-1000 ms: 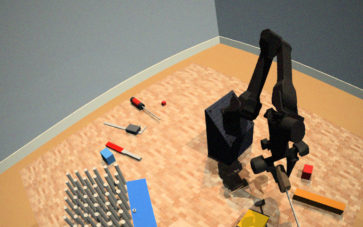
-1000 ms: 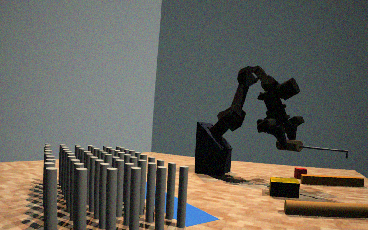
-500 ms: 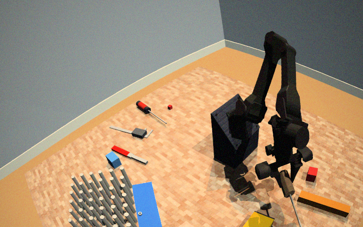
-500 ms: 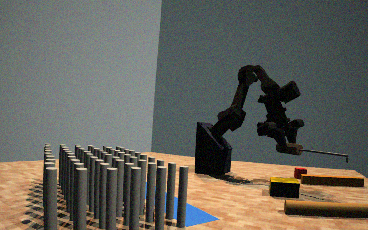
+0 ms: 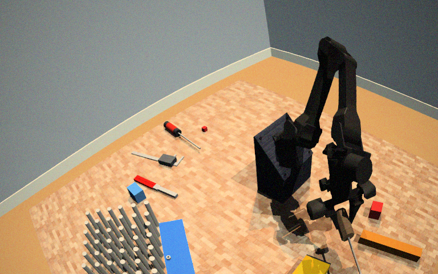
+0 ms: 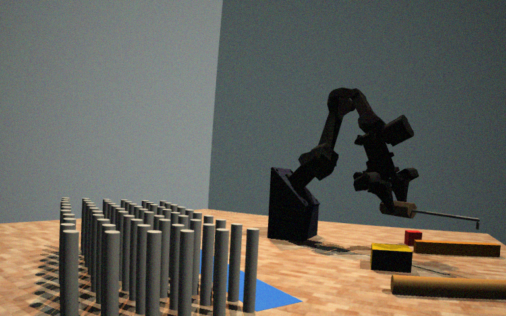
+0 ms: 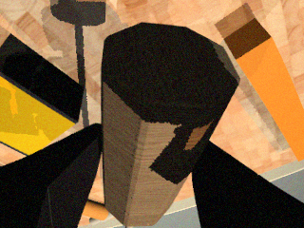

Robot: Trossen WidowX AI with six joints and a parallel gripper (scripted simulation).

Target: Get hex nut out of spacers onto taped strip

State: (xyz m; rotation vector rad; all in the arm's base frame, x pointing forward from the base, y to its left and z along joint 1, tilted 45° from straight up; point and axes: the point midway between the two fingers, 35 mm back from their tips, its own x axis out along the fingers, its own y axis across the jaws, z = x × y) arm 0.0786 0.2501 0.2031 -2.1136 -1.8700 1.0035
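My gripper [image 5: 344, 220] [image 6: 396, 207] [image 7: 148, 140] is shut on the wooden handle of the hook tool [image 5: 353, 253] [image 6: 445, 214] [image 7: 124, 161]. The tool is in the air to the right of the yellow block, its thin rod pointing away from the arm and its short bent tip turned down. The hex nut [image 5: 168, 257] lies on the blue taped strip [image 5: 175, 236] [image 6: 270, 294], near its edge on the spacer side. The grey spacers [image 5: 152, 213] [image 6: 250, 272] stand upright at the left, well away from gripper and tool. In the exterior view the nut is hidden.
The yellow block [image 5: 311, 266] [image 6: 391, 257] [image 7: 33, 119], orange bar [image 5: 390, 244] [image 6: 456, 248] [image 7: 277, 90] and red block [image 5: 375, 209] [image 6: 412, 237] lie below or near the tool. A wooden cylinder [image 6: 447, 287] lies in front. A screwdriver [image 5: 171, 128], red-handled scraper [image 5: 145, 181] and blue block [image 5: 136, 192] lie beyond the spacers.
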